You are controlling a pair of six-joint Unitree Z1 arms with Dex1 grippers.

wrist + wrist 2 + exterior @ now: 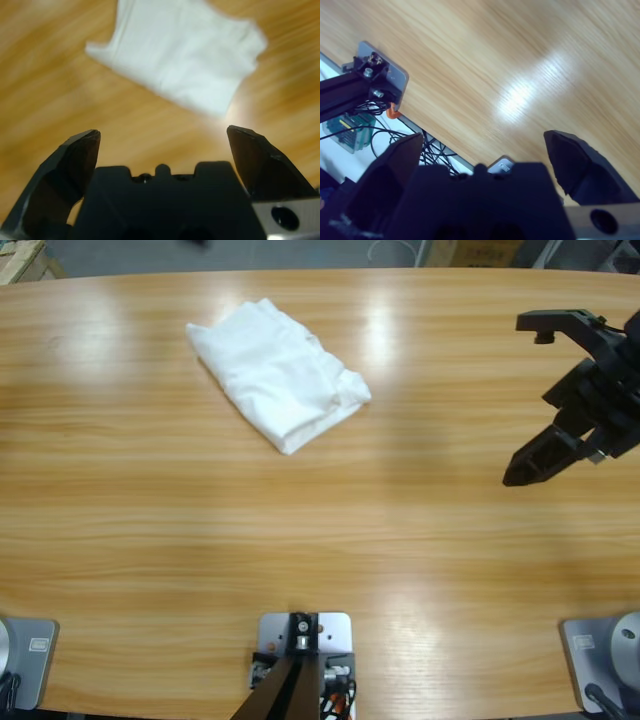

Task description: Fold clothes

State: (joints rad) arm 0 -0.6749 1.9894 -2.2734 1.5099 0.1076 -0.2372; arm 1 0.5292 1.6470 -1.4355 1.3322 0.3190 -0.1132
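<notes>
Seen from above, the long wooden table (200, 540) carries a single item: the white T-shirt (275, 375), folded into a compact, roughly rectangular bundle. It lies left of the middle, toward the far edge, set at a slant to the table's length, with some rumpling at its right-hand corner. No chest text is visible on the exposed face. Nothing touches the shirt. Further right the wood is bare, with two bright light reflections. At the right edge a black gripper (539, 451) hangs above the table, jaws spread wide and pointing left, well apart from the shirt; it belongs to the right arm. Left wrist camera: the left gripper (161, 131) has its jaws spread with nothing between them, and the shirt (185, 55) lies on the wood ahead of the tips, clear of both. Right wrist camera: the right gripper (482, 135) is likewise spread and empty, over bare wood near a table edge, with loose black cables (427, 150) showing beyond that edge.
</notes>
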